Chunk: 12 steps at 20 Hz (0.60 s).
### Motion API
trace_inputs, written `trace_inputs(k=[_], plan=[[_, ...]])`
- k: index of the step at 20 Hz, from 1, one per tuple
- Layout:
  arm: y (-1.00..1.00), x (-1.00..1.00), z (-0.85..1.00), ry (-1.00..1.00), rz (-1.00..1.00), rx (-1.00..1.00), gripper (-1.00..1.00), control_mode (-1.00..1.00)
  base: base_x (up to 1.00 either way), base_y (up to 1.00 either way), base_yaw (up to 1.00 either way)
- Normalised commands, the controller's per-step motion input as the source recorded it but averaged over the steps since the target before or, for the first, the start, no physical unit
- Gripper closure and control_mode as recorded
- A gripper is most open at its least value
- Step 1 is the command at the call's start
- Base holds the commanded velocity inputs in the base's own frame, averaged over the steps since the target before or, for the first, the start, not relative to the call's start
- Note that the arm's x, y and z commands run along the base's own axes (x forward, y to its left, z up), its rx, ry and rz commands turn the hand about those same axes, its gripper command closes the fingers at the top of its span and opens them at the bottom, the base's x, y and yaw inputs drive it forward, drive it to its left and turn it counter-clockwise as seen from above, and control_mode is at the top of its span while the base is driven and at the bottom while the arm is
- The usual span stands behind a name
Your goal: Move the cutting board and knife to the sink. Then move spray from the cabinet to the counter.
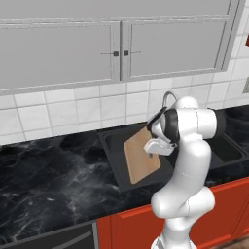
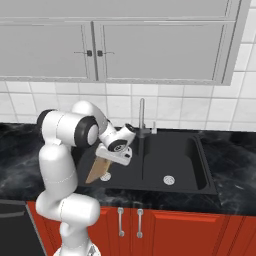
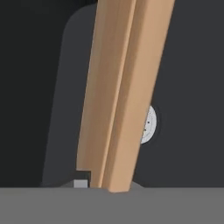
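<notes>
**Cutting board tilted in the left sink basin**

Here we are over the sink, and the cutting board sits in its left basin, standing tilted, one end down in the basin and the upper end raised toward the arm. From the right base view the cutting board shows nearly edge-on, a tan wedge leaning under the white wrist, with the round drain of that basin just beside its lower end.

The gripper hangs at the board's upper edge. In the hand view the board's edge runs straight up the middle, right between where the fingertips sit, with the pale drain peeking out behind it on the right. Are the fingers pinching the wood or just loose around it? Cannot tell (the tips are all but hidden at the bottom of that view).

The chrome faucet rises behind the sink, the right basin lies dark with its own drain, and the black marble counter stretches off to the left. Grey wall cupboards hang above the white tiles, red base cabinets below
</notes>
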Motion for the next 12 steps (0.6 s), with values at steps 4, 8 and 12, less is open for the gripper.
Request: trace_inputs(k=[4,8,12], plan=[[0.01,0.18,-0.06,0.00,0.00,0.00,-1.00,-1.00,0.00,0.00,0.00],[0.00,0.17,0.01,0.00,0.00,0.00,-1.00,-1.00,0.00,0.00,0.00],[0.00,0.09,0.16,0.00,0.00,-0.06,-1.00,-1.00,0.00,0.00,0.00]])
